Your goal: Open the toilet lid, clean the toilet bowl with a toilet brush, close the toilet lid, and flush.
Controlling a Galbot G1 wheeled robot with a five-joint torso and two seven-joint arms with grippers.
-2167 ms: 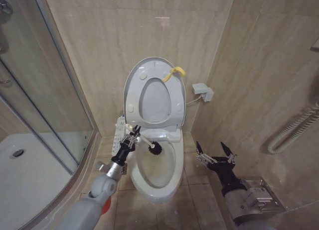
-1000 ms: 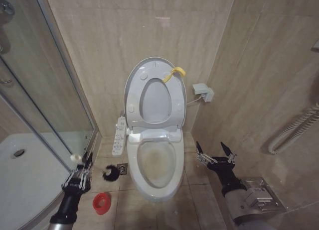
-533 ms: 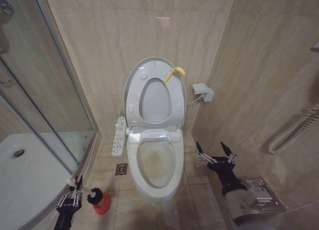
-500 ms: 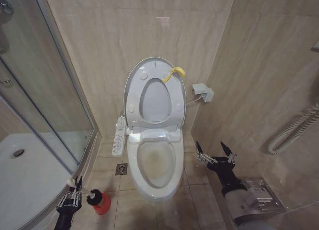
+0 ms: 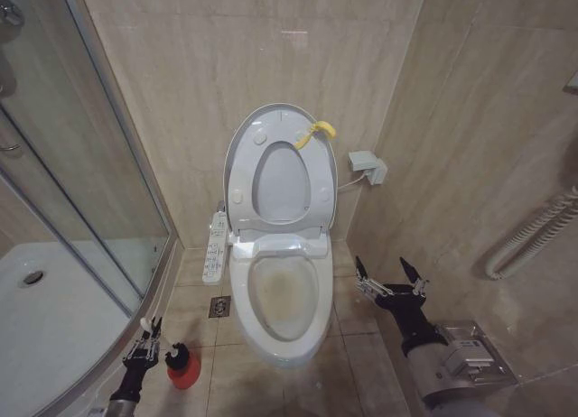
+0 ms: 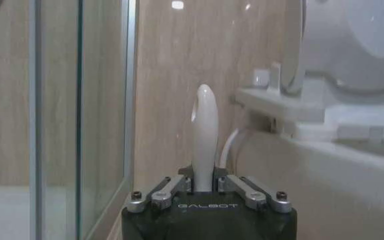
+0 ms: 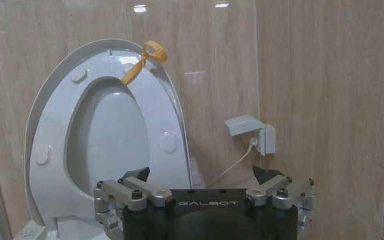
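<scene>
- The large glossy white oval plastic toilet lid (image 5: pixel 281 169) stood raised against the beige tiled wall (image 5: pixel 226 65), together with the ring-shaped seat, and its small yellow pull tab (image 5: pixel 316 132) was at the upper edge.
- The white ceramic toilet bowl (image 5: pixel 282 300) was uncovered, and brownish stains showed on its inside.
- The left gripper (image 5: pixel 144 349) was low near the floor, to the left of the bowl and beside the curved edge of the glass shower cabin (image 5: pixel 81 209).
- In the left wrist view its fingers (image 6: pixel 172 187) were pressed together on the thin white stick handle of the toilet brush (image 6: pixel 203 135), which stood upright between them.
- The dark head of the brush sat in the round red cup-shaped holder (image 5: pixel 183 370), which stood on the tiled floor (image 5: pixel 361 363) just beside the left gripper.
- The right gripper (image 5: pixel 390 277) hovered to the right of the bowl, apart from it, and its two fingers were spread wide with nothing between them.
- A white control panel (image 5: pixel 215 246) hung along the left side of the toilet.
- A small white wall socket box (image 5: pixel 368 167) with a cable was on the wall to the right of the lid.
</scene>
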